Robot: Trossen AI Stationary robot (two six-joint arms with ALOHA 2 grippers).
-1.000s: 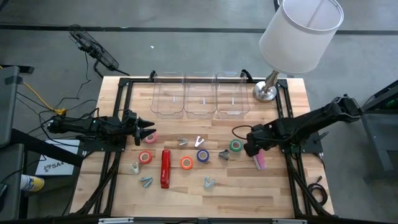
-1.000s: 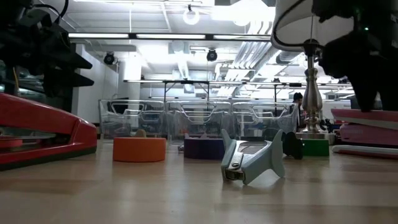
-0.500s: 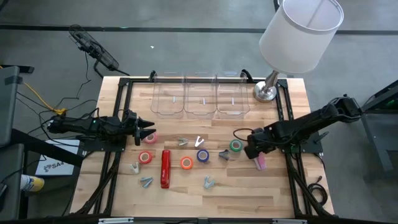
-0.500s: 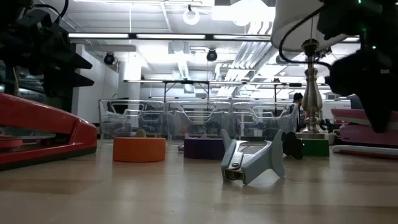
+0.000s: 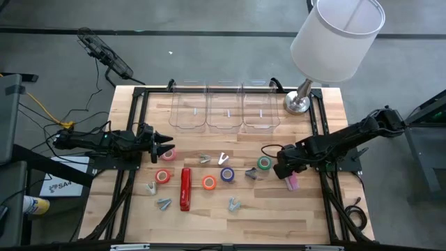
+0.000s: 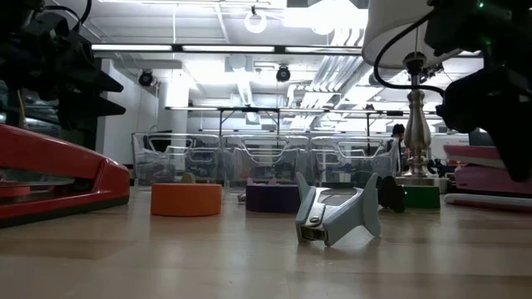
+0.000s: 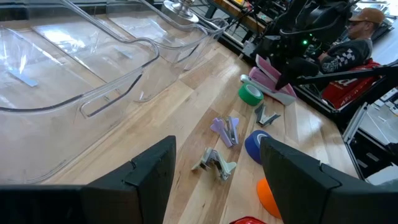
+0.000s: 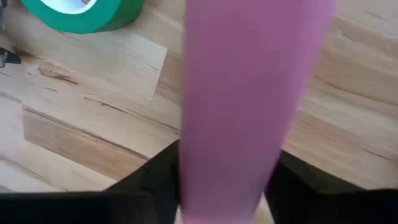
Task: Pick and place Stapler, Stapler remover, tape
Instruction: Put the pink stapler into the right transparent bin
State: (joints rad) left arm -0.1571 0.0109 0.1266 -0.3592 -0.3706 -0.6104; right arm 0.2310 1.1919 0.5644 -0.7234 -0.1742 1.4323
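A pink stapler (image 5: pixel 292 183) lies on the table's right side, and my right gripper (image 5: pixel 284 171) stands over its far end, pointing steeply down and shut on it. In the right wrist view the stapler (image 8: pixel 249 93) fills the space between the fingers. A green tape roll (image 5: pixel 264 164) sits just left of it. A red stapler (image 5: pixel 185 188), other tape rolls (blue (image 5: pixel 227 174), orange (image 5: pixel 209 183), red (image 5: pixel 163 176), pink (image 5: pixel 169 154)) and several staple removers (image 5: pixel 205 159) lie flat mid-table. My left gripper (image 5: pixel 171 146) waits open at the left, beside the pink roll. My right gripper pinches the pink stapler's two long sides (image 8: pixel 189 155) between its two fingers (image 8: pixel 155 180), near the stapler's far end. The fingers come from above, pointing steeply down, and lie across the stapler. The stapler lies on the table.
Three clear bins (image 5: pixel 224 106) stand in a row at the table's far edge. A lamp with a white shade (image 5: pixel 338 38) has its metal base (image 5: pixel 297 103) at the far right corner. Black frame rails (image 5: pixel 322 139) run along both sides.
My right gripper has sunk toward the pink stapler and tipped to point more steeply down. The stapler has stayed where it lay on the table.
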